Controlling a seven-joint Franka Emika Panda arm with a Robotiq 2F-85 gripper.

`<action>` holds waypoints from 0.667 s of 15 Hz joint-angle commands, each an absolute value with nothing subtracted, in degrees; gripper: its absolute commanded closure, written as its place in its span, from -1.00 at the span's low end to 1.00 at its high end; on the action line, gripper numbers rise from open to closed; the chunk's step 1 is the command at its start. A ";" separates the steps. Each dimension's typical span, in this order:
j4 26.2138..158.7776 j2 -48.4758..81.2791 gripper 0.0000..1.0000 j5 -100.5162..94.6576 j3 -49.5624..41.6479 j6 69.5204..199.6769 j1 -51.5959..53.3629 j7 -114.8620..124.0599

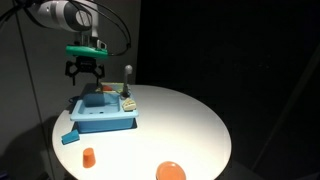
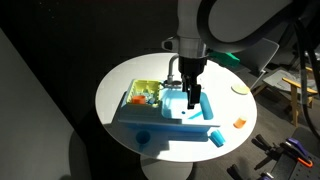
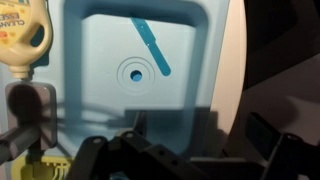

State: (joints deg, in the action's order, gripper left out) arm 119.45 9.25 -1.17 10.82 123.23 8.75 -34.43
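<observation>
Pincer [image 1: 86, 70]: fingers spread wide, nothing between them. It hangs pointing straight down above the blue toy sink [image 1: 104, 124], clear of it, over a round white table [image 1: 190, 120]. In the wrist view the dark fingers [image 3: 98, 158] frame the bottom edge and the basin fills the picture beyond them.

Nearest thing: a flat blue strip [image 3: 150, 45] lying aslant on the basin floor. One end is near the far wall, the other just beside the round drain [image 3: 133, 71]. It is a darker blue than the basin (easy to see against it). What it is exactly I cannot tell.

Around the basin: a yellow soap bottle [image 3: 22, 35] lying on the sink's ledge, with a grey tap [image 1: 128, 73] beside it. In an exterior view a side compartment holds orange and blue items [image 2: 145, 93], too small to name.

Further out on the table: a small orange cup [image 1: 89, 156], an orange dish [image 1: 171, 171] near the edge, and a blue block [image 1: 69, 137] just beside the sink's corner.

Judgement: the step in hand looks like the approach, lined up over the basin with no contact made. In the wrist view the strip sits ahead of the fingers, not between them. A grasp would call for:
- a shift toward the far wall
- a wrist turn so the fingers straddle the strip's narrow width
- a drop inside the walls without clipping rim or tap

A thin flat piece on a smooth floor may slide as the fingers close
</observation>
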 commanded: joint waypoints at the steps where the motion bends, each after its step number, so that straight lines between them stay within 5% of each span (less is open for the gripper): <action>1: 114.16 12.36 -1.00 -1.96 11.50 121.87 9.04 -34.56; 10: 104.48 19.73 -1.00 -3.56 11.63 120.38 8.41 -37.10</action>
